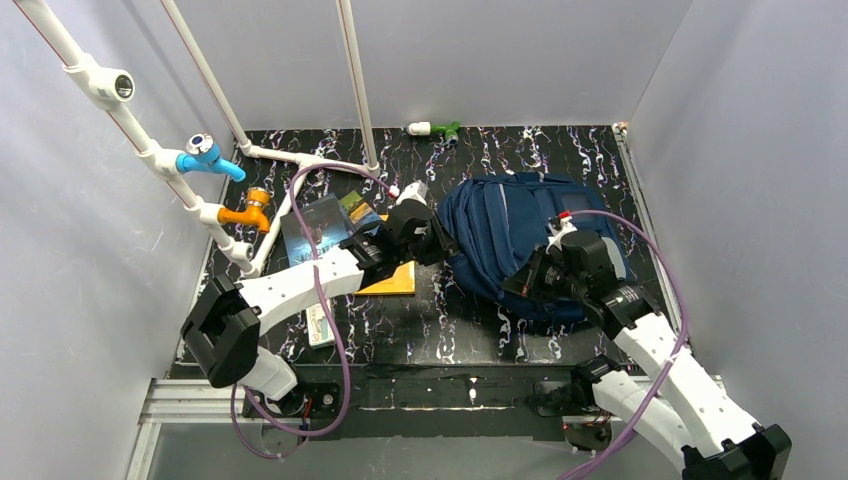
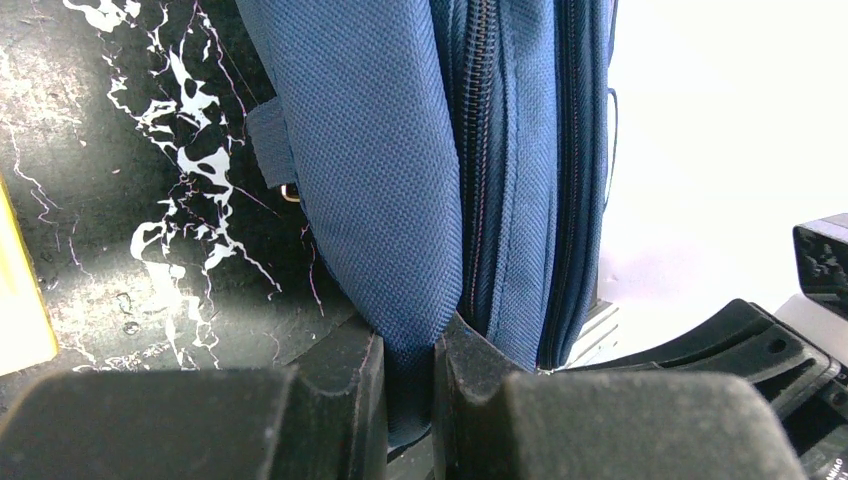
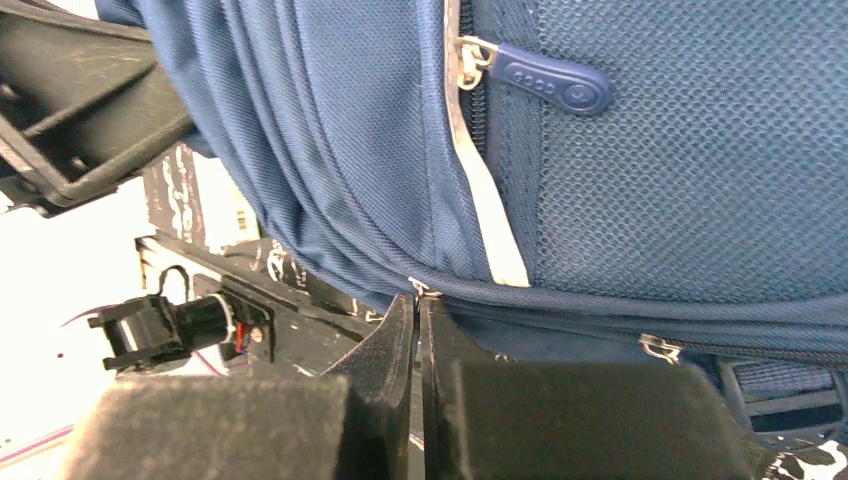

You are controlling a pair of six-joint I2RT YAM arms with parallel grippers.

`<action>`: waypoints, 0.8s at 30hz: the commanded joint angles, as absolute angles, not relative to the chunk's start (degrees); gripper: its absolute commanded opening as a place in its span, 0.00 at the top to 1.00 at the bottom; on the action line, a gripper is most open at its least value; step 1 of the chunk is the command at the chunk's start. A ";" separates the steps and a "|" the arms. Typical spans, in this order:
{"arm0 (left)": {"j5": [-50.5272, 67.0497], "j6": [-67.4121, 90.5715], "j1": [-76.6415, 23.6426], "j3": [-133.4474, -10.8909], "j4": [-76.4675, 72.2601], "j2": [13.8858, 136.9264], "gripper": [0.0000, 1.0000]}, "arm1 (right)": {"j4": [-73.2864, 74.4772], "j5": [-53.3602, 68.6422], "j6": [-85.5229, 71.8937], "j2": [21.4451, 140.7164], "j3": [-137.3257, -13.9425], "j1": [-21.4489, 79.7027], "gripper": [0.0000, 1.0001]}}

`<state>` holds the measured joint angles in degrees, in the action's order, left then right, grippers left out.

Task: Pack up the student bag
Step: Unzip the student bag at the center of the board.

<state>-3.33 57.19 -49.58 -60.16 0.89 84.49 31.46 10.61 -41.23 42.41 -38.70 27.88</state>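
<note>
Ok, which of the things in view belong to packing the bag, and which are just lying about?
Job: student bag; left gripper, pinching its fabric; right gripper, closed at its zip seam; probably the yellow book, glossy book and small box.
Lying about: blue tap, orange tap, green tap, white pipes.

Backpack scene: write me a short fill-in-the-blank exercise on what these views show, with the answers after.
1. The left gripper is shut on a fold of the ____ backpack.
2. Seen from above, the backpack lies on the ____ half of the table.
3. The right gripper, at the backpack's lower zip, is ____.
4. The tap just below the blue tap is ____.

Answers: blue; right; shut; orange.
</note>
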 commanded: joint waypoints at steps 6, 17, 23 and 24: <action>0.00 56.81 -50.01 -63.94 -3.33 84.73 1.00 | 15.61 16.80 -54.10 48.68 -46.82 31.16 0.99; 0.00 55.02 -50.01 -62.17 -3.56 83.28 1.00 | 13.59 5.02 -70.95 60.60 -56.72 37.82 0.99; 0.00 54.23 -50.10 -61.01 -3.77 83.04 1.00 | 12.89 -2.08 -79.74 62.91 -59.04 37.92 0.96; 0.00 53.92 -50.11 -60.93 -3.78 82.86 1.00 | 12.51 -3.19 -81.49 63.44 -58.84 37.96 0.96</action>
